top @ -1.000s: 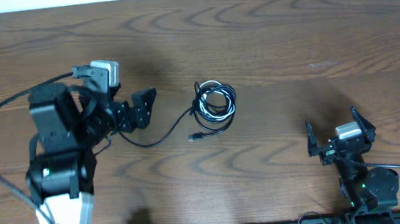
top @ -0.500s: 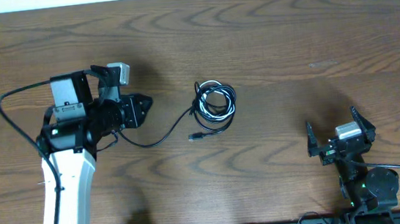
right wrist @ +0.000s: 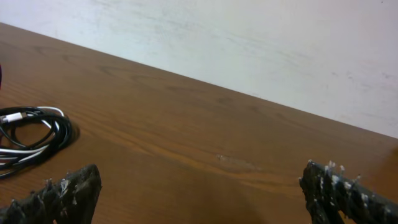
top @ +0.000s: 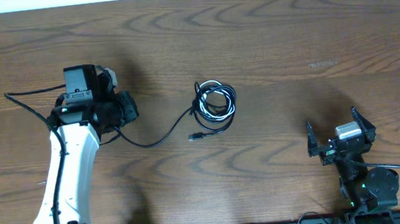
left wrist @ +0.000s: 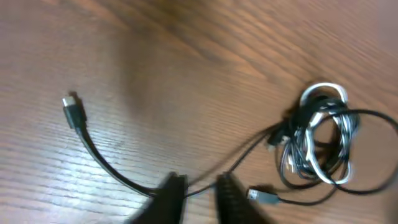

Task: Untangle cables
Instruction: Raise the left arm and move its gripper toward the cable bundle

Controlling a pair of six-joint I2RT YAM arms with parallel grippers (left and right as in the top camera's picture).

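One tangled bundle [top: 214, 102] of cables; one white cable [left wrist: 322, 88] shows in it, while its black cables are too knotted to count; one loose black strand [top: 158, 136] trails out. Two free plug ends: a tip plug [left wrist: 73, 112] on that strand and a bundle-side plug [left wrist: 263, 196]. Two grippers, the left gripper [left wrist: 198, 190] and the right gripper [top: 337, 135]; one table [top: 288, 30].

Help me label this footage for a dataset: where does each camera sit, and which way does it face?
Overhead: fixed above, looking straight down on the table; left claw and right claw both show.
Left wrist: on the left arm, looking past its own claw at the cable bundle and a loose strand.
Right wrist: on the right arm, low, facing across the table toward the wall; its spread claw fingers frame the view.
Shared: all three see the cable bundle.
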